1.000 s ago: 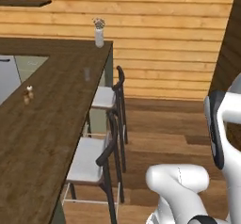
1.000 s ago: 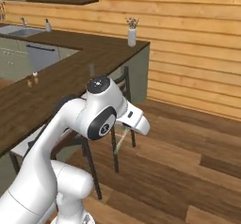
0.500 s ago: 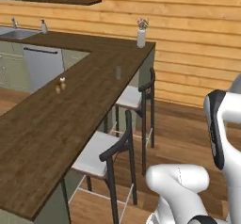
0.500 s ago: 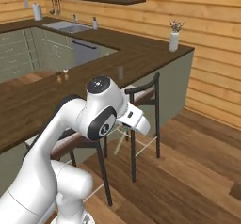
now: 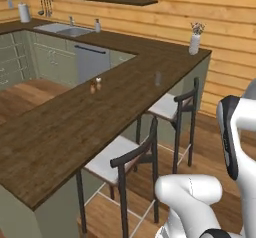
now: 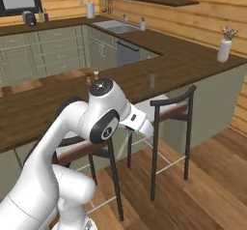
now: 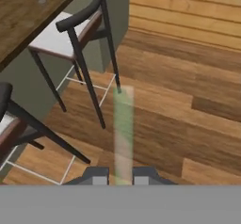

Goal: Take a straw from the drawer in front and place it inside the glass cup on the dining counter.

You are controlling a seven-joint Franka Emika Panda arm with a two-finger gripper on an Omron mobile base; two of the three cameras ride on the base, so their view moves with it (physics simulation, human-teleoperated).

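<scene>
Hand view: stool (image 7: pixel 66 35) stands beside gripper-held straw (image 7: pixel 123 129).

No readable text, label or number anywhere.

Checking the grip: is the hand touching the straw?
Touching: the hand view shows the straw rising from between the closed hand fingertips.

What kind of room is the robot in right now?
It looks like a home kitchen with a breakfast bar. A sink is set into the worktop over green cabinets, and a long dark wood dining counter has black-framed stools tucked beside it, all against wood-plank walls.
</scene>
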